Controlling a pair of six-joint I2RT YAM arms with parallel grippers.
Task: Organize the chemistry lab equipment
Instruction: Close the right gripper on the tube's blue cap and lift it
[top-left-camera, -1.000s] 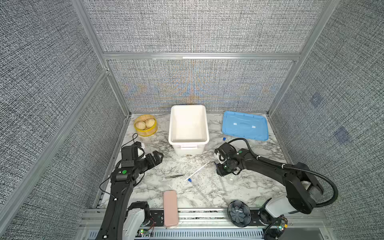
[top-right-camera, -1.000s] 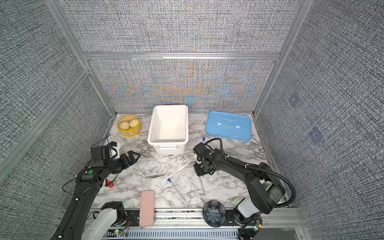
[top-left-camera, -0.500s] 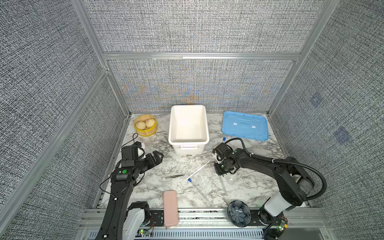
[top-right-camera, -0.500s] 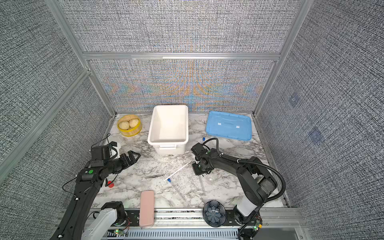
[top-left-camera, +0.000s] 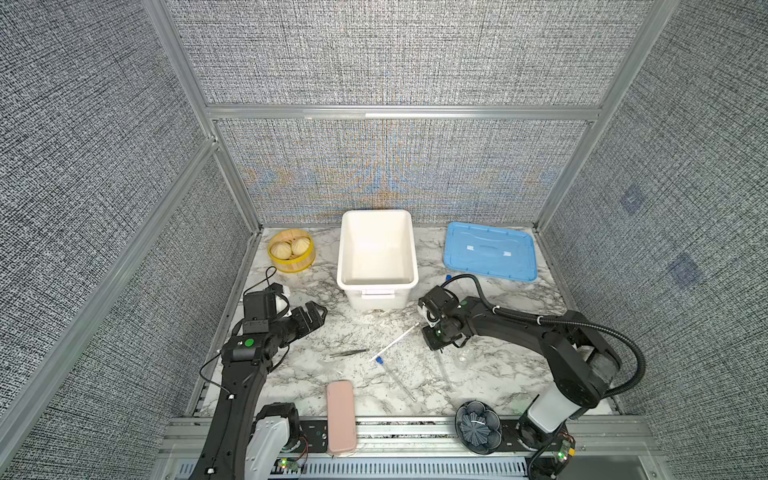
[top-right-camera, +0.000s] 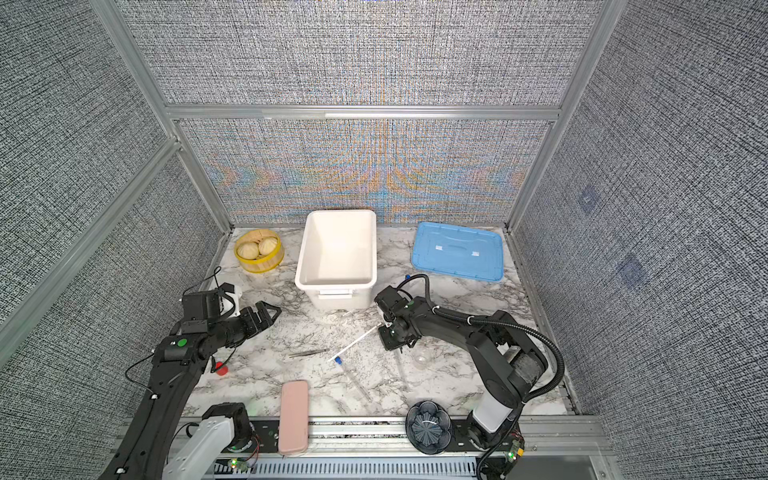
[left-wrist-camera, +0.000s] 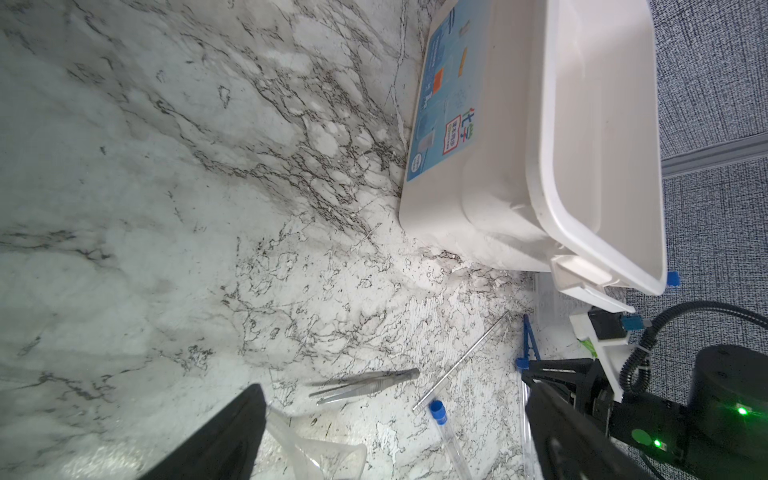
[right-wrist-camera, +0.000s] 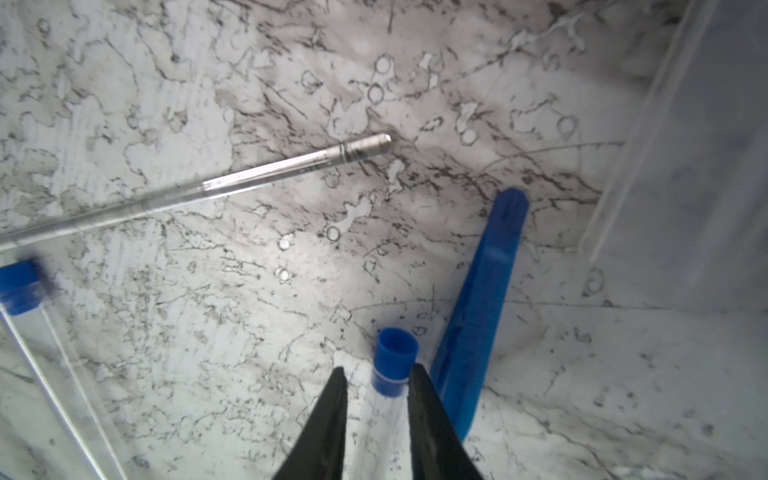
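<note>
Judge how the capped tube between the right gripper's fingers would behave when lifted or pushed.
The tube, straddled by the right gripper, is round and lying flat, so it probably rolls if nudged. Clear smooth wall: likely slippery, maybe fragile under a hard squeeze. Slim, seemingly empty: probably light.

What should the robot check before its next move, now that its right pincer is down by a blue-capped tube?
1. Right pincer straddles the blue-capped tube: ok, one finger on each side just below the cap.
2. Grip tight enough to lift: cannot tell, as the contact is not clear.
3. Blue tweezers free of the grasp: cannot tell, they lie right beside one finger.
4. White bin open: ok, the blue lid lies off on the table beside it.
5. Left pincer out of the way: ok, it is open, empty and well apart from the tube.
</note>
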